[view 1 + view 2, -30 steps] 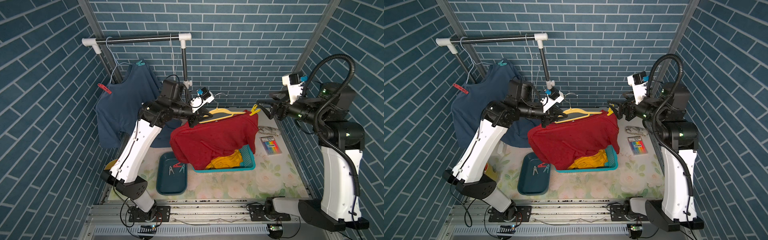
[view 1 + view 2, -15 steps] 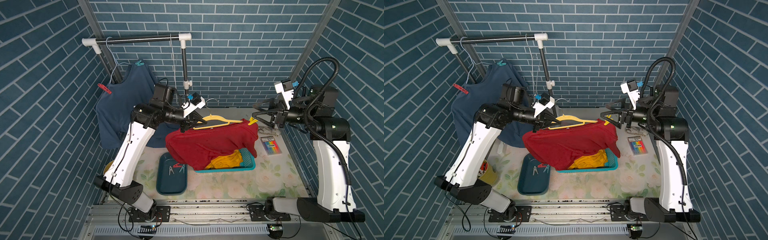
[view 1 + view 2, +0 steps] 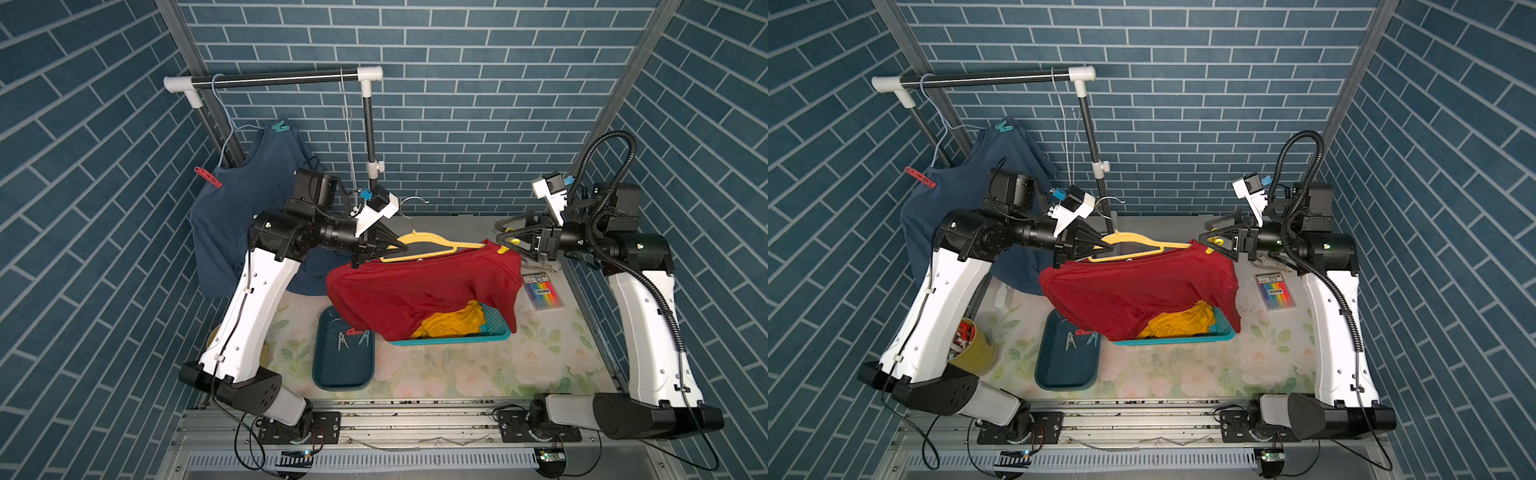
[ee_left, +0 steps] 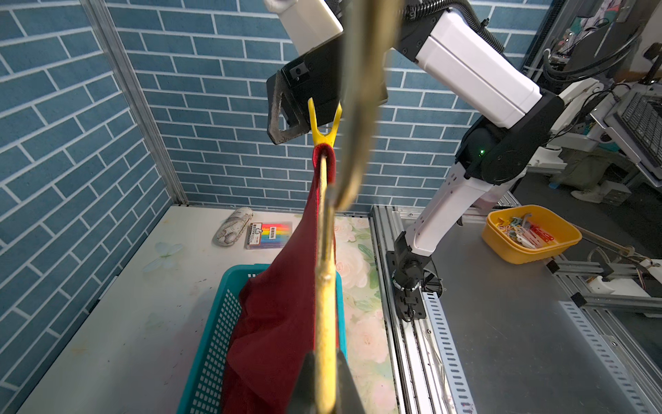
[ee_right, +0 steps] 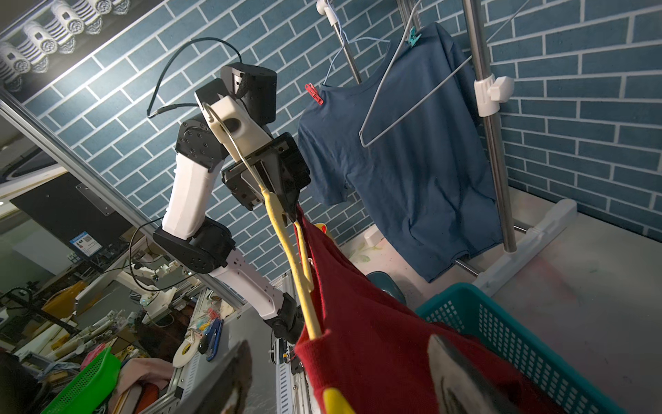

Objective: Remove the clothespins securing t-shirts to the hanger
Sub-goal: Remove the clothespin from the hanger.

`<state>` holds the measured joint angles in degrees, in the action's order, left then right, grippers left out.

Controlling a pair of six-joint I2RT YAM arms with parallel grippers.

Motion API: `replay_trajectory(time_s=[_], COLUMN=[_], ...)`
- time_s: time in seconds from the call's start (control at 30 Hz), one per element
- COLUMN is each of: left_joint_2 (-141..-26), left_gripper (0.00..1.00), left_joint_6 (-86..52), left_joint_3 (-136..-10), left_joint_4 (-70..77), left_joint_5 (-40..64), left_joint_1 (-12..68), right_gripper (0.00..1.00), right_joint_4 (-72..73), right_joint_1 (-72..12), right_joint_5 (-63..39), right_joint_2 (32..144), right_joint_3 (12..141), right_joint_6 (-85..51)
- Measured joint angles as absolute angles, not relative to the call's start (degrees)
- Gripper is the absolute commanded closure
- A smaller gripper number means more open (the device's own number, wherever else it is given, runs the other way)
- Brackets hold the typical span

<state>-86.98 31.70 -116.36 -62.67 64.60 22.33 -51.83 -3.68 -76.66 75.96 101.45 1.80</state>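
Note:
My left gripper [image 3: 401,249] is shut on the left end of a yellow hanger [image 3: 432,243], seen edge-on in the left wrist view [image 4: 325,286]. A dark red t-shirt [image 3: 419,286] drapes from it over the basket. A yellow clothespin [image 4: 323,129] pins the shirt at the hanger's far end. My right gripper [image 3: 498,233] is open, its jaws on either side of that clothespin [image 5: 335,401] and apart from it. A slate blue t-shirt [image 3: 249,216] hangs on the rack, held by a red clothespin [image 3: 208,176] and a teal clothespin [image 3: 280,126]. An orange-yellow t-shirt [image 3: 453,322] lies in the basket.
The teal basket [image 3: 494,328] sits under the red shirt. Beside it, a dark teal tray [image 3: 345,370] holds loose clothespins [image 3: 343,340]. A marker pack [image 3: 542,291] lies at the right. The rack pole [image 3: 370,137] stands behind. A yellow cup [image 3: 973,349] is by the left arm's base.
The left arm has carried the hanger and red shirt lower and to the left. The right gripper has followed to the yellow clothespin, and its jaws have narrowed a little.

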Motion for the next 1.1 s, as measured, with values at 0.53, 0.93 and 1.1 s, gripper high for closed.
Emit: replay_trajectory(time_s=[0.53,0.93,1.1], left_joint_2=[-87.0,-89.17,-91.7], left_gripper=[1.0,1.0,1.0], left_joint_6=[30.68,28.99,27.94], left_joint_3=[-116.36,-116.73,-118.58], left_joint_4=[-61.93,-60.95,-60.4], left_joint_5=[65.23,65.49,66.22], left_joint_1=[22.0,22.0,22.02], right_gripper=[0.85,1.0,1.0], right_joint_4=[-50.54,-49.69,-48.58], right_joint_1=[-3.66,-3.46,-3.49], right_joint_5=[-75.96,-65.67,-57.65], right_joint_2=[74.46,72.51,70.43], right_joint_3=[98.91,98.94,99.35], right_joint_6=[2.7,1.69,0.12])
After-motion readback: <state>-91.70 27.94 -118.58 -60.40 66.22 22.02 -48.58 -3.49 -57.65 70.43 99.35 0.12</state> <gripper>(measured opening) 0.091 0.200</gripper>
